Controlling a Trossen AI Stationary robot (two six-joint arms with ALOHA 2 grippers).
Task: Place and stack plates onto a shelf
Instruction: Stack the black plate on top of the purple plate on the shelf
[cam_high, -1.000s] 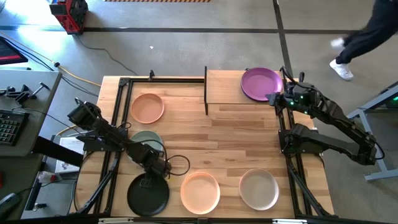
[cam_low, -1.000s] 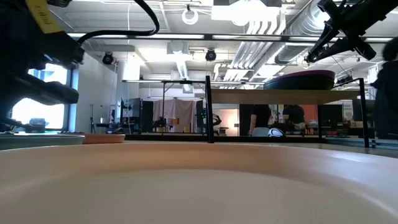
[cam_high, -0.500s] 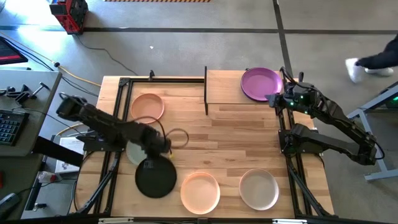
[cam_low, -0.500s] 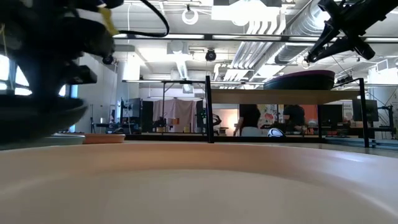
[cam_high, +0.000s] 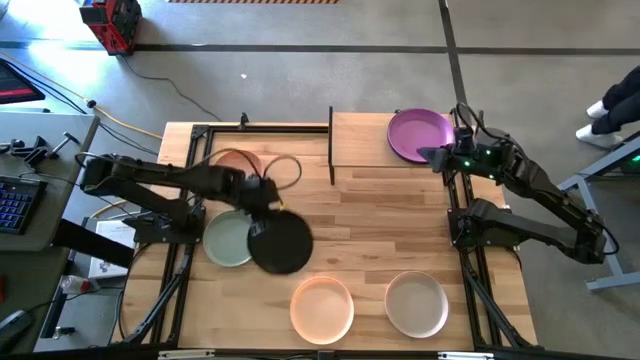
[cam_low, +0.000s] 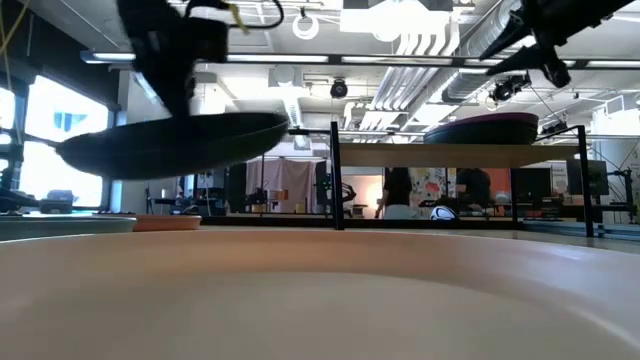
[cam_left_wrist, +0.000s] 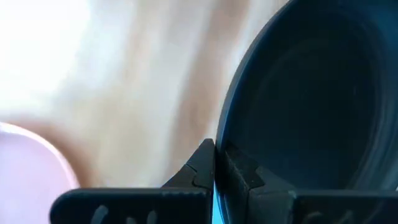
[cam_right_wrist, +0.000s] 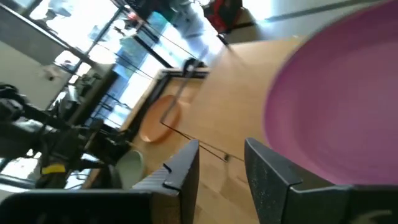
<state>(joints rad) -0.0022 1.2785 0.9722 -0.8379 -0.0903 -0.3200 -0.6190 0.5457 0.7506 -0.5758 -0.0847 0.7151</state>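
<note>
My left gripper (cam_high: 262, 208) is shut on a black plate (cam_high: 282, 243), which it holds in the air over the table's middle left; the plate also shows in the low view (cam_low: 170, 145). A sage green plate (cam_high: 227, 240) lies on the table beside it. A peach-pink plate (cam_high: 236, 163) lies at the far left, partly behind the arm. Another peach-pink plate (cam_high: 322, 308) and a beige plate (cam_high: 416, 304) lie near the front edge. A purple plate (cam_high: 419, 133) rests on the shelf (cam_high: 360, 140). My right gripper (cam_right_wrist: 221, 165) is open, just off the purple plate's near rim (cam_right_wrist: 336, 106). My left gripper pinches the black plate's rim (cam_left_wrist: 231, 146) between its two fingers, on the side toward the table's far left. The fingers (cam_left_wrist: 202, 168) come at it from above. The plate is lifted clear of the table and hangs nearly level, slightly tilted.
Black metal posts (cam_high: 331, 145) stand at the shelf's left end, and a black frame (cam_high: 195, 150) runs along the table's left side. Bare wood lies in the middle of the table (cam_high: 380, 220). A person's foot (cam_high: 600, 108) shows beyond the far right.
My left gripper has lifted the black plate off the near left of the table. It has carried the plate up, toward the far edge and to the right. The sage green plate, earlier under the arm, now shows almost whole.
</note>
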